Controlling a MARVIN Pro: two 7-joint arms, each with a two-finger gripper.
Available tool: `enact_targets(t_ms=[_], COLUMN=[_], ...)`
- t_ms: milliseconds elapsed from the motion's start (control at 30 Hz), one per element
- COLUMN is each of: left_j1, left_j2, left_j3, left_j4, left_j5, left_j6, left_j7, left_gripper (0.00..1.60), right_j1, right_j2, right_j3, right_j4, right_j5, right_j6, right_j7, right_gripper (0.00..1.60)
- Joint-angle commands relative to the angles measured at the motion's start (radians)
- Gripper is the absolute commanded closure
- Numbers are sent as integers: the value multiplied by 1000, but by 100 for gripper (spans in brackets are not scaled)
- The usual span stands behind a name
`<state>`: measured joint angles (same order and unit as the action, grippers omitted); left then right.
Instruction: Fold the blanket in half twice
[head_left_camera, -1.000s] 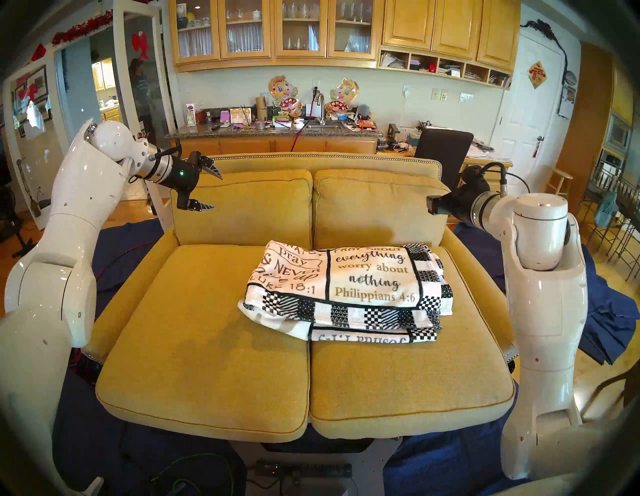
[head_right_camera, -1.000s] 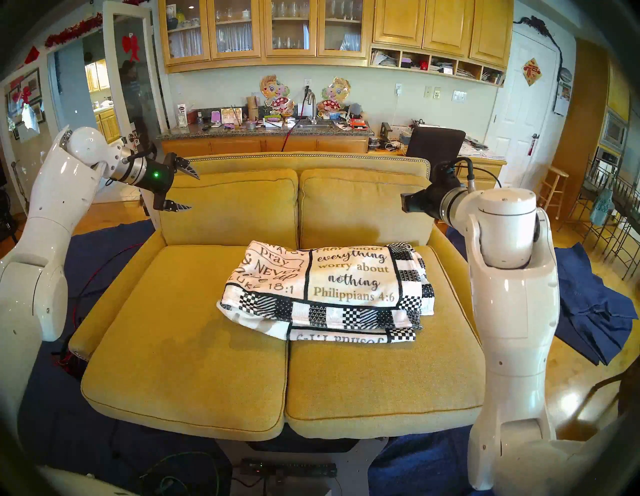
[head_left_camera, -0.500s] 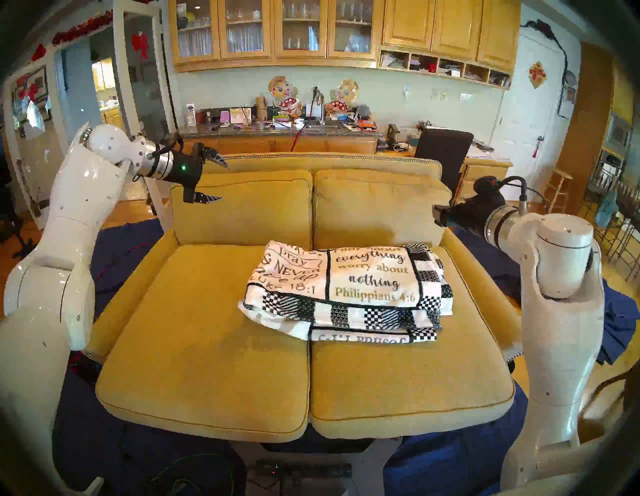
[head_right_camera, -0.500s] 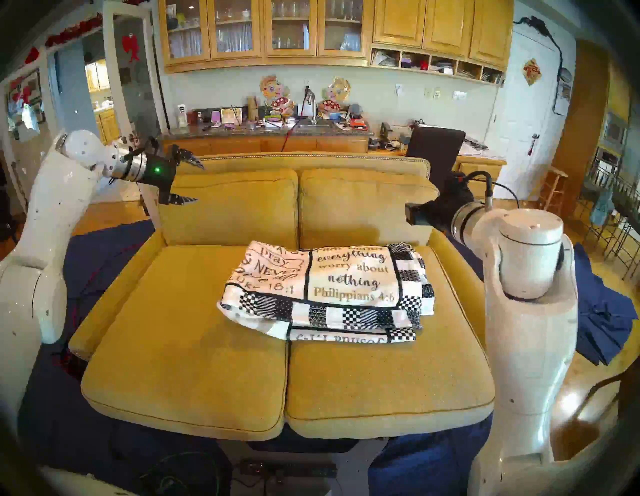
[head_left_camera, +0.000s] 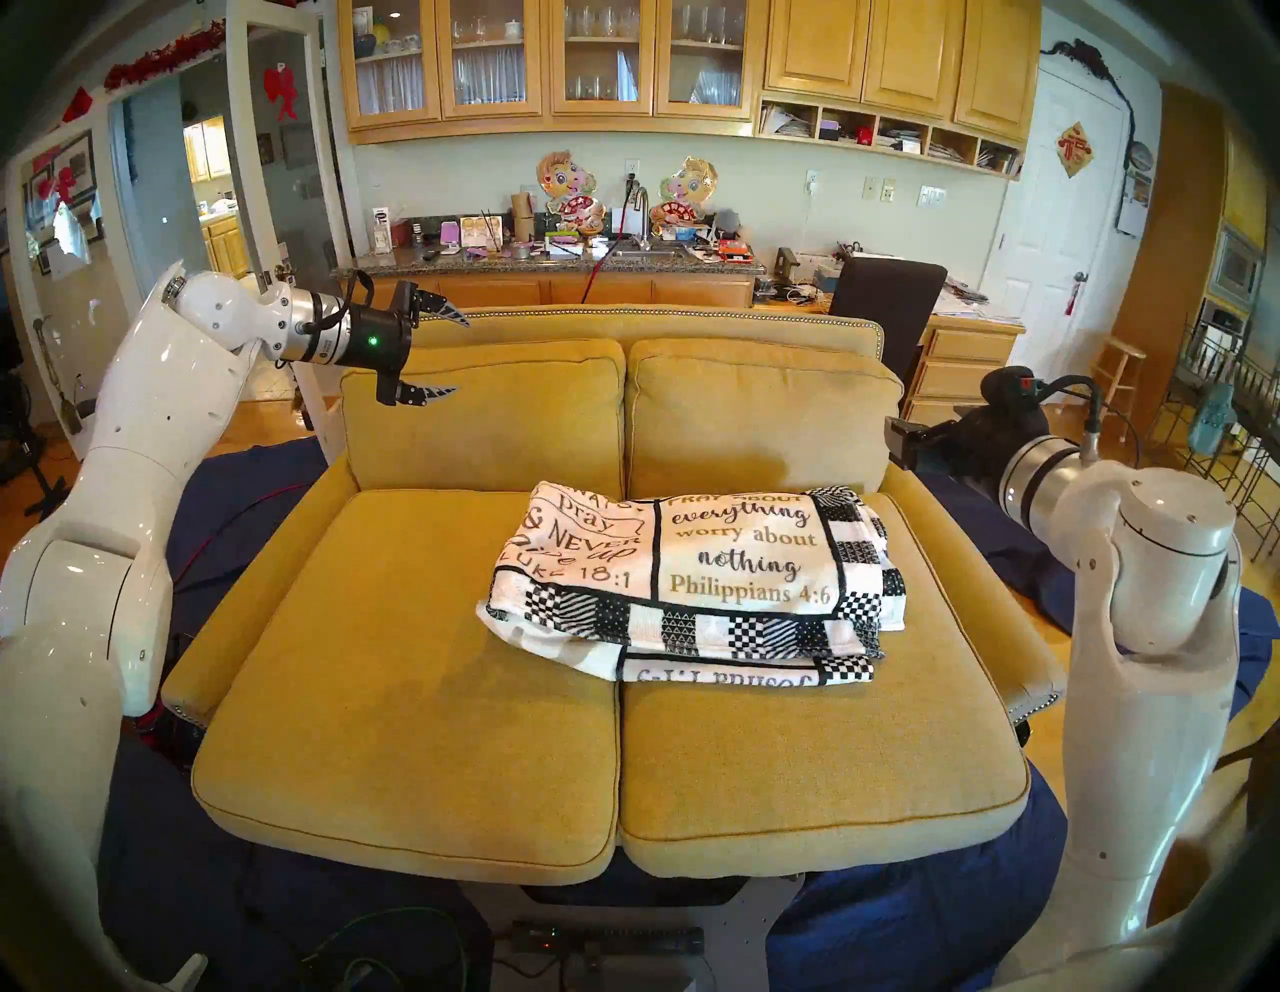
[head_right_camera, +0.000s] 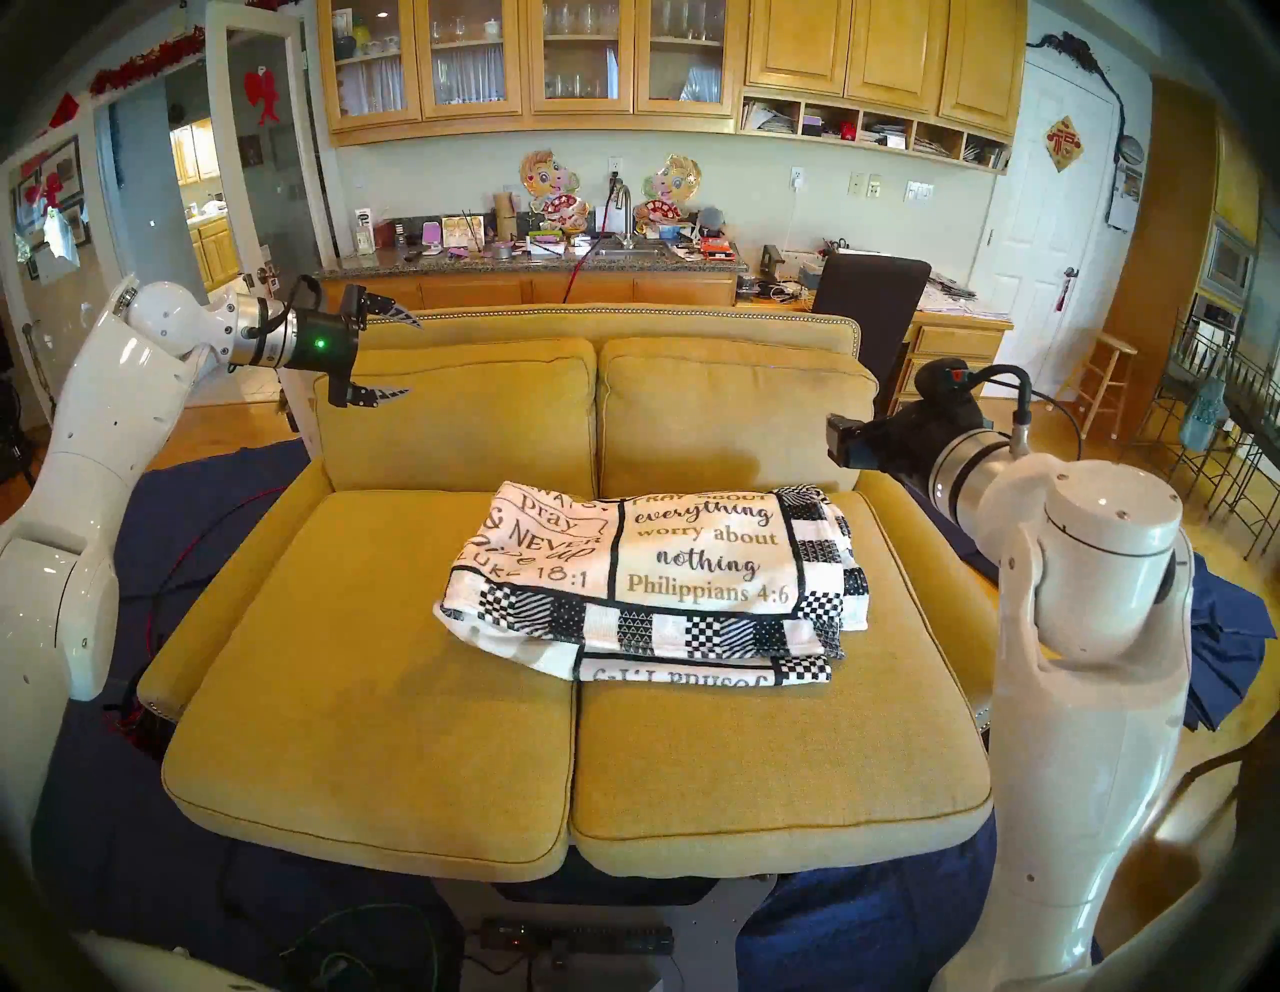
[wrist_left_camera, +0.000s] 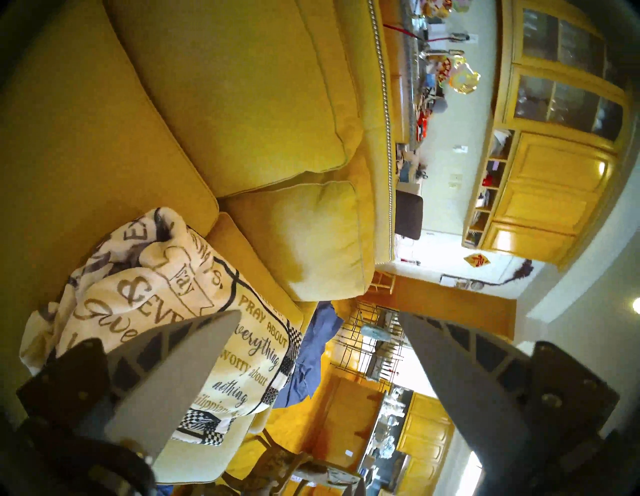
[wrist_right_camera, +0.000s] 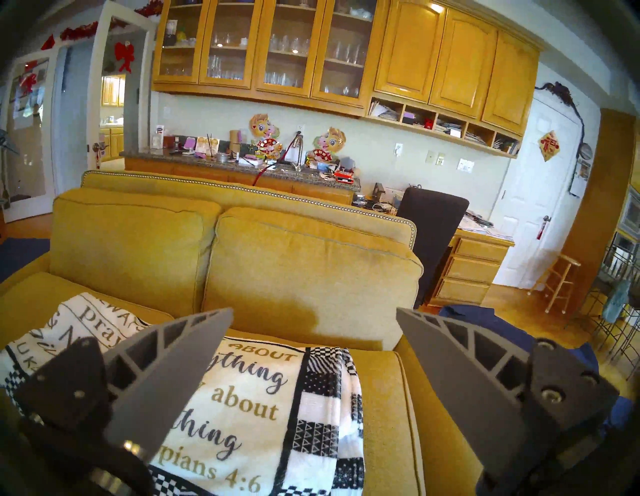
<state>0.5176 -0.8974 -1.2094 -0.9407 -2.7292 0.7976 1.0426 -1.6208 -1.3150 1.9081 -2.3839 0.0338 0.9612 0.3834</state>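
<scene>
The blanket (head_left_camera: 692, 578) lies folded into a thick stack across the seam of the sofa's seat cushions, mostly on the right one, its checkered border toward the front edge and a lower layer peeking out beneath. Judged from the layers, both folds look done, so the step in hand is to clear the arms without disturbing the stack. Doing that well means keeping both hands high and wide of the cloth, with nothing dragged across its top layer. A tidier result would need the lower layer's front edge squared under the upper one.

The right gripper (wrist_right_camera: 313, 346) hangs above the sofa's right armrest, its fingers (wrist_right_camera: 180, 360) spread wide and empty. The left gripper (head_left_camera: 433, 350) hovers before the left back cushion (head_left_camera: 485, 415), well apart from the blanket, fingers likewise spread and holding nothing.

Count: one blanket, one sofa (head_left_camera: 644, 322), two seat cushions, two back cushions, two grippers.
</scene>
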Motion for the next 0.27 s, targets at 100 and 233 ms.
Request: enact_targets(t_ms=[100, 233], left_j1=[-56, -64], left_j2=[78, 91], left_j3=[78, 106], left_j4=[-15, -14], left_j5=[-46, -58], left_j6=[77, 93], left_j7=[72, 61], left_gripper=[0, 0], right_j1=[-50, -56], right_j2=[-46, -53], right_j3=[26, 27], right_j4=[-60, -60], right_j5=[3, 6], right_j6=[-1, -1], right_j7=[-26, -33], right_gripper=[0, 0])
